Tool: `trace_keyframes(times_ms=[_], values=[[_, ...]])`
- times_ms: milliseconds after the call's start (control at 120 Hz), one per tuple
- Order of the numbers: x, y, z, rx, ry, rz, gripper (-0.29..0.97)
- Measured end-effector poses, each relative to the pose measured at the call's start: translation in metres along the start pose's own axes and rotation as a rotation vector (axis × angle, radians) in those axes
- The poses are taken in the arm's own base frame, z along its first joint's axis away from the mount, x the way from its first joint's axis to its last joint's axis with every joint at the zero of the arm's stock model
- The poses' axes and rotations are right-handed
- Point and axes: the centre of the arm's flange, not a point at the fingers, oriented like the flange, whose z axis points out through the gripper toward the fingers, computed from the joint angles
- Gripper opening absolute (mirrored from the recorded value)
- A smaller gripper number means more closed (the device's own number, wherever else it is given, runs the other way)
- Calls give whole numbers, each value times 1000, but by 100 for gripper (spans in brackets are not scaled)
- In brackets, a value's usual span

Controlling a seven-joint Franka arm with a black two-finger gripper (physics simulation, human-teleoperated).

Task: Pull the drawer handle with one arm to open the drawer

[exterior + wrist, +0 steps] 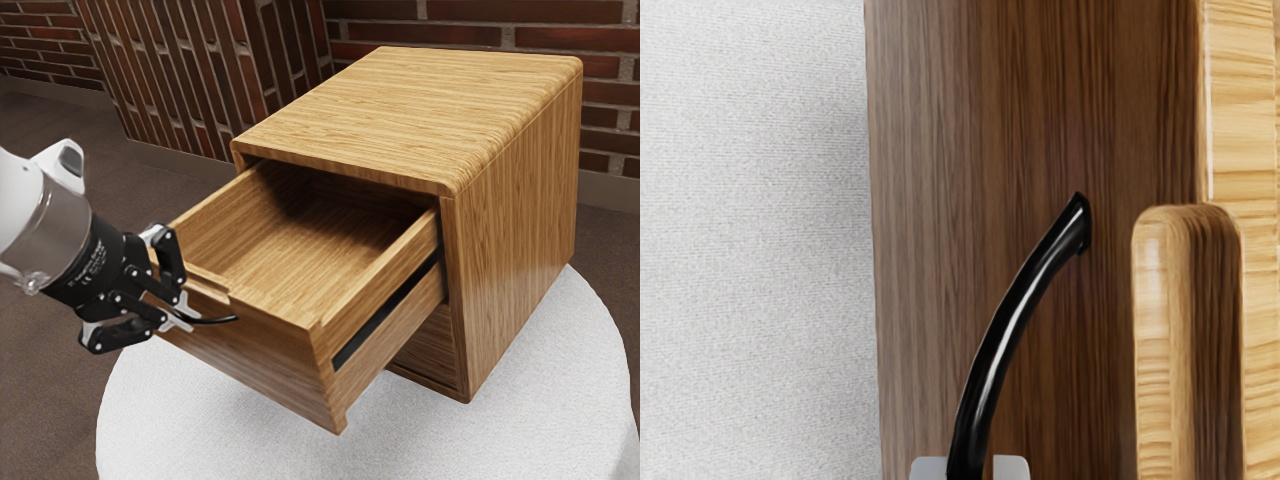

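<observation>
A bamboo cabinet [430,110] stands on a round white table [530,420]. Its upper drawer [300,255] is pulled far out toward the exterior view's left, and its inside is bare. A thin black curved handle [220,320] sticks out of the drawer front [250,360]. My black gripper [176,312] is shut on the handle's outer end. In the wrist view the handle [1025,300] arcs from the dark wooden drawer front [940,150] down to between my grey fingertips [1014,467].
A brick wall and a stretch of upright bricks [190,70] stand behind the cabinet. The white tabletop [750,250] lies beside the drawer front. The table's edge [105,420] runs just below my hand, with brown floor beyond it.
</observation>
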Motion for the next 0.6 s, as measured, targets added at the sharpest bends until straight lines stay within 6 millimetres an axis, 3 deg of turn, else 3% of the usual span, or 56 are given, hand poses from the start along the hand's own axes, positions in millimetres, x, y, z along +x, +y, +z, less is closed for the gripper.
trace_keyframes(times_ms=[133,425,517,600], values=[[0,-2,0,2,1,-2,-10],[-4,-12,-23,-26,4,-1,16],[-1,-5,-33,-5,0,-7,32],[5,22,-46,33,-14,-15,43]])
